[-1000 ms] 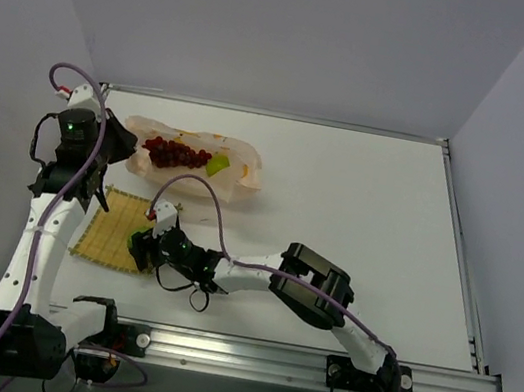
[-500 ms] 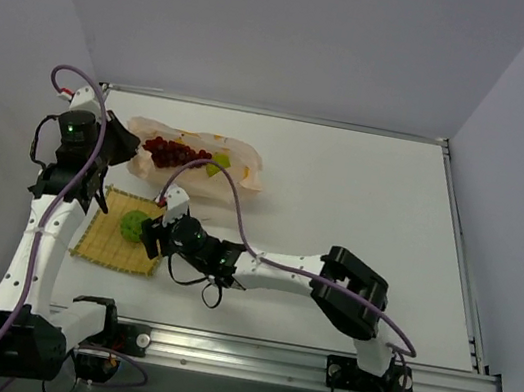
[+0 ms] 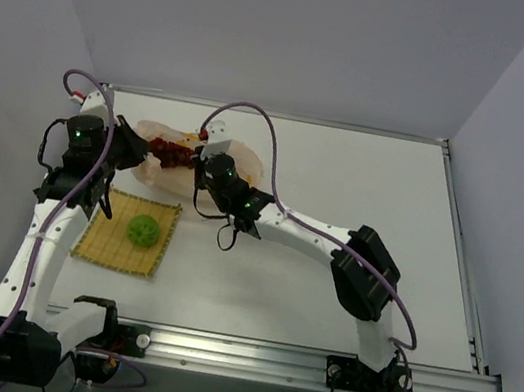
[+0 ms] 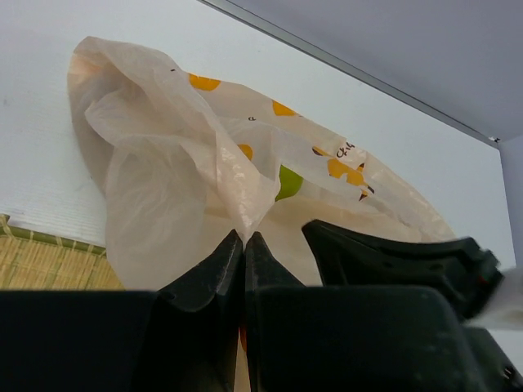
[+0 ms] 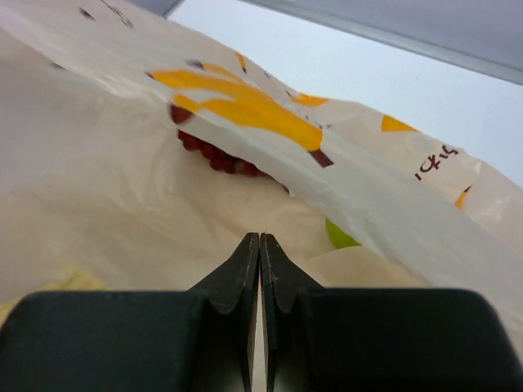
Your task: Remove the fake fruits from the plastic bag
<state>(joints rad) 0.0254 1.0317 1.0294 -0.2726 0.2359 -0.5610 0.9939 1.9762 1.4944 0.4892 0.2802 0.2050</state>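
Grapes (image 5: 214,155) and a yellow-green pear (image 4: 286,181) lie inside the banana-print plastic bag (image 4: 155,171) at the far-left of the bench (image 3: 346,180). The bumpy green fruit (image 3: 142,230) sits out on the yellow woven mat (image 3: 107,240), just nearer the arm bases. Count: 3 fruits, 1 out and 2 in; 1 bag, 1 mat.

The bag's long axis runs left-right. The right gripper (image 5: 260,238) is at the bag's mouth, jaws clenched tip to tip, with nothing seen between them. From its wrist cam the grapes lie just ahead and slightly left, the pear ahead-right under the top film. It is the nearer arm to both.

The left gripper (image 4: 244,237) is at the bag's left end, pinched tight on a fold of film.

Judgement: the right gripper must reopen before taking the grapes, approx. straight ahead.
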